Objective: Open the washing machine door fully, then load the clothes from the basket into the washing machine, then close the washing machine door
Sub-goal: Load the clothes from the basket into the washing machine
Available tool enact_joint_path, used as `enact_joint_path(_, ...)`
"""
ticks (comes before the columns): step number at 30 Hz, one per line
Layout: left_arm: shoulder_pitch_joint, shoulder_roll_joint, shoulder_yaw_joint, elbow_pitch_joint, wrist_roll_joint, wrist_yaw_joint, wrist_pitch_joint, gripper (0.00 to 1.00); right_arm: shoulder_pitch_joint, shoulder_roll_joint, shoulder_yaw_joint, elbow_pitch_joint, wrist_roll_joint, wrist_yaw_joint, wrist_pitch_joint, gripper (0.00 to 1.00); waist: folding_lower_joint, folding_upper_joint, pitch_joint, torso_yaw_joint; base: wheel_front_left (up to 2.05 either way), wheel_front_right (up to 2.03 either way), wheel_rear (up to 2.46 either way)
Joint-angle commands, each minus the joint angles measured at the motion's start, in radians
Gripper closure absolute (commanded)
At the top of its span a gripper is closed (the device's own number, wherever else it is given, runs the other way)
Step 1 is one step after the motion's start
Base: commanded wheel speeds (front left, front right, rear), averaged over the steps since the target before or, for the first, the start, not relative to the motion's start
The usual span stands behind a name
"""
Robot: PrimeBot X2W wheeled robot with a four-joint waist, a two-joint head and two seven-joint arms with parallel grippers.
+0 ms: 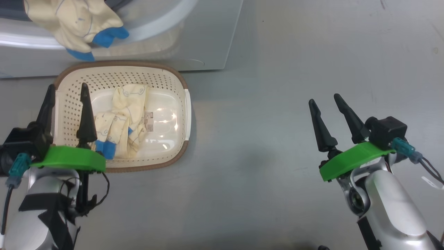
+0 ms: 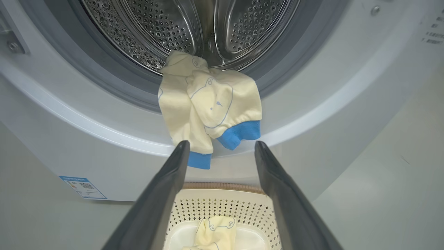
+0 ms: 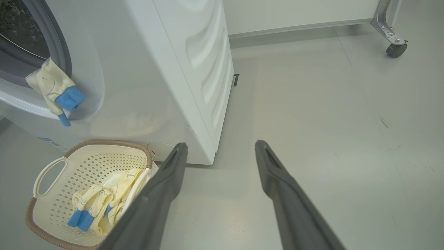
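Note:
The white washing machine [image 2: 312,114] stands with its steel drum [image 2: 180,31] exposed; its door is out of view. One cream-yellow garment with blue cuffs [image 2: 208,107] hangs out over the lower rim of the opening [image 1: 74,26] [image 3: 53,92]. A second garment [image 1: 121,121] lies in the cream basket [image 1: 166,74] on the floor right before the machine [image 3: 97,205]. My left gripper [image 1: 66,91] hovers open over the basket's left side, nothing between its fingers [image 2: 163,194]. My right gripper [image 1: 324,98] stands open and empty over bare floor, well right of the basket.
Grey floor [image 1: 277,104] stretches to the right of the machine and basket. A wheeled metal frame leg [image 3: 393,41] stands far off by the wall. A blue label [image 2: 83,187] marks the machine's lower corner.

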Motion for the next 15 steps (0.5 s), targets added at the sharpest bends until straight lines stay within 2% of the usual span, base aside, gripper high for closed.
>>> enact_joint_path(1, 0.006, 0.021, 0.049, -0.020, 0.015, -0.008, -0.006, 0.00, 0.012, -0.001, 0.018, -0.022, 0.005, 0.000, -0.010, 0.00, 0.0001, -0.0001, -0.002, 0.000, 0.00, 0.00, 0.00)
enact_joint_path(15, -0.012, -0.021, 0.101, 0.026, 0.068, -0.061, -0.006, 0.00, 0.015, -0.001, 0.021, -0.022, 0.005, 0.000, -0.010, 0.00, 0.0001, -0.0001, -0.001, -0.008, 0.00, 0.00, 0.00)
